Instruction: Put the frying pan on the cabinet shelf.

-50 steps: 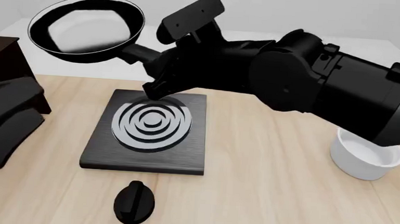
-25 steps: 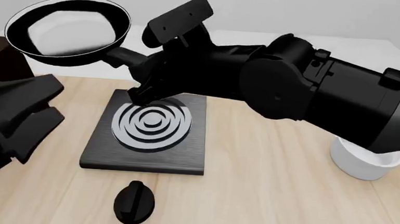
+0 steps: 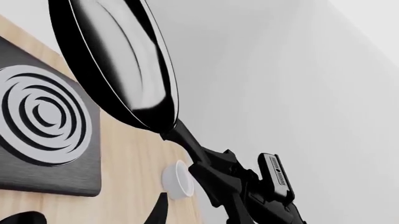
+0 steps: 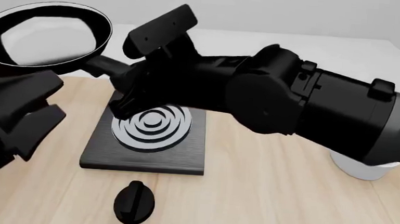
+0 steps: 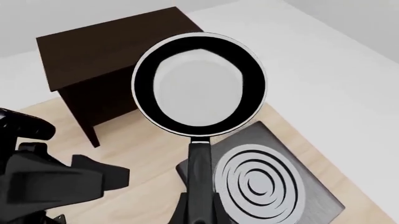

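Pan: we hold the frying pan (image 5: 198, 83) aloft by its handle, out ahead of the jaws, level.
Right gripper (image 5: 198, 205): jaws pinching the handle.
Cabinet shelf (image 5: 106, 46): beyond the pan; we should carry across flat and lower only once over the board.
Left gripper (image 4: 29, 112): jaws open and empty.
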Robot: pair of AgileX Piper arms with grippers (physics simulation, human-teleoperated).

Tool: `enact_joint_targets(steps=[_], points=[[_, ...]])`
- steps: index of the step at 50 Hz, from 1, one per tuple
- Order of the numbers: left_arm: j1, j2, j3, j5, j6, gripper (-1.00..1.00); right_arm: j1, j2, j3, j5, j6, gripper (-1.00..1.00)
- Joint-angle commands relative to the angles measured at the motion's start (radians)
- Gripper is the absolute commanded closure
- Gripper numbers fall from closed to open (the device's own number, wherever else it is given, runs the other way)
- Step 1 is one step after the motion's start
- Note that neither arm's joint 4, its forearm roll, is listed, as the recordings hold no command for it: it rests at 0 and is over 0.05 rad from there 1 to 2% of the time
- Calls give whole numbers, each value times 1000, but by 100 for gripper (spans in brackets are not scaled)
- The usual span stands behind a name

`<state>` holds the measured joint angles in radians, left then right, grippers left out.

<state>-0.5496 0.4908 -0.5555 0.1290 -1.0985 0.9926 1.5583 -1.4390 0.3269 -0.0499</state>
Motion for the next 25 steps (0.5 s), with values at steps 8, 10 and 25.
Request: enact_joint_targets(steps=[8,10,25], points=[[10,20,-27,-11,-4,-100,16,-16,-12,-25,17,100],[19,22,-26,-17,-10,-100,18,-16,-11,-27,18,100],[48,41,-51,-20,-1,-100,24,-25,1,-33,24,100]])
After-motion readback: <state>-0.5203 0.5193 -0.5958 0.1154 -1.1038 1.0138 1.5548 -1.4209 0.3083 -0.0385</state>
